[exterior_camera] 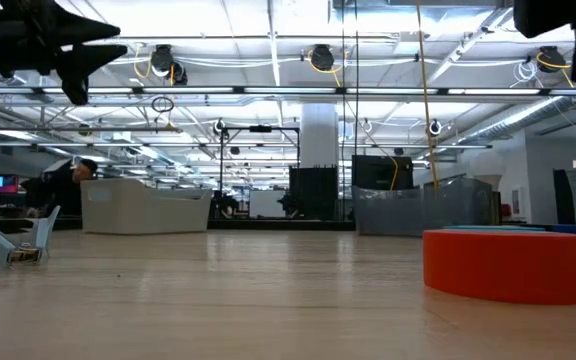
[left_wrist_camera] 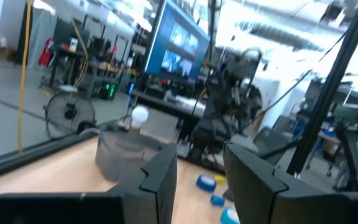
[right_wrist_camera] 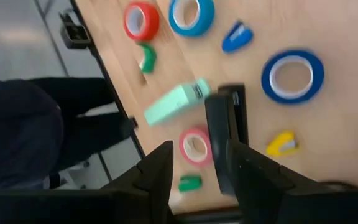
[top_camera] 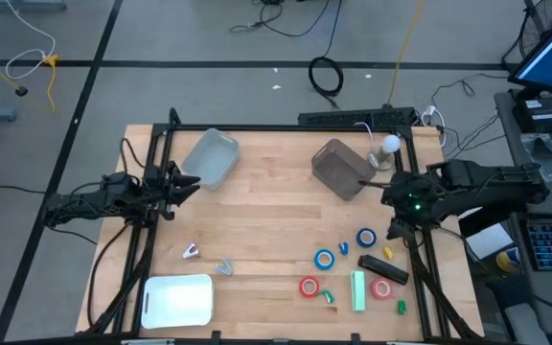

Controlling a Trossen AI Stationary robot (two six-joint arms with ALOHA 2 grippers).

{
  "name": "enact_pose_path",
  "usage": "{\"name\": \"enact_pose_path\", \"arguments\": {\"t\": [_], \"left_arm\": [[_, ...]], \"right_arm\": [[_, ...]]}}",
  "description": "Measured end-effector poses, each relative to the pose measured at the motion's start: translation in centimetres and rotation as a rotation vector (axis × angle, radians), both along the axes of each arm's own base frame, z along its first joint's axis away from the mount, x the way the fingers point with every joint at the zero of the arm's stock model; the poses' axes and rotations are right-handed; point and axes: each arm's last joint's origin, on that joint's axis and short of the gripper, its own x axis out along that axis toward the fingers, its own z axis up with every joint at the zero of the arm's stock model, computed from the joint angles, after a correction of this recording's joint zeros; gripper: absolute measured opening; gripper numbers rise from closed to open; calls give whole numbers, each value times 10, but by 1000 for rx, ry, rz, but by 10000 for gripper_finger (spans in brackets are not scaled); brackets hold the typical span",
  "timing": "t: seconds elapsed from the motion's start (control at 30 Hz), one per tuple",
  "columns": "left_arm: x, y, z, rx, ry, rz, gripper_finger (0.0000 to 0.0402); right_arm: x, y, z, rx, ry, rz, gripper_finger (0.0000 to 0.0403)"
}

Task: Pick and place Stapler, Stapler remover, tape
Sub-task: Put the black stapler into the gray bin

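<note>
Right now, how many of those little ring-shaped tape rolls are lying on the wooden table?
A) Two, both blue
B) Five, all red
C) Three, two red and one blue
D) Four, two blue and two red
D: the high view shows two blue ring-shaped tape rolls and two red ring-shaped tape rolls lying on the light wooden table, none of them touching another.

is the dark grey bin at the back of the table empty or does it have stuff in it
Empty. In the high view the dark grey bin shows only its bare floor; the tape rolls lie out on the table.
</note>
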Motion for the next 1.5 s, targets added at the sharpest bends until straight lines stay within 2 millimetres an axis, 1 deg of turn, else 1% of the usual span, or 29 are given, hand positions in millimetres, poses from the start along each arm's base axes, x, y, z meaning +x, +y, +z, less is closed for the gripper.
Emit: {"name": "enact_pose_path", "arguments": {"t": [0.07,0.2,0.4,0.53,0.7,0.8,0.97,1.23,1.37,1.5], "left_arm": [[0,0,1,1,-15,0,136],[0,0,2,1,-21,0,136],[0,0,2,1,-19,0,136],[0,0,2,1,-18,0,136],[0,0,2,7,-16,1,136],[0,0,1,9,-14,2,136],[0,0,1,9,-14,2,136],[0,0,2,-7,-17,-3,136],[0,0,2,-19,-19,-6,136],[0,0,2,-18,-19,-6,136]], "right_arm": [[3,4,-2,8,35,7,141],[15,16,-9,7,113,68,141],[33,47,-28,-24,299,171,141],[34,68,-39,-63,419,193,141],[29,85,-46,-181,463,109,141],[24,89,-47,-207,470,89,141],[17,93,-53,-225,492,119,141],[13,91,-69,-243,549,72,146],[14,92,-69,-233,535,73,167],[16,93,-69,-217,514,75,202]]}}
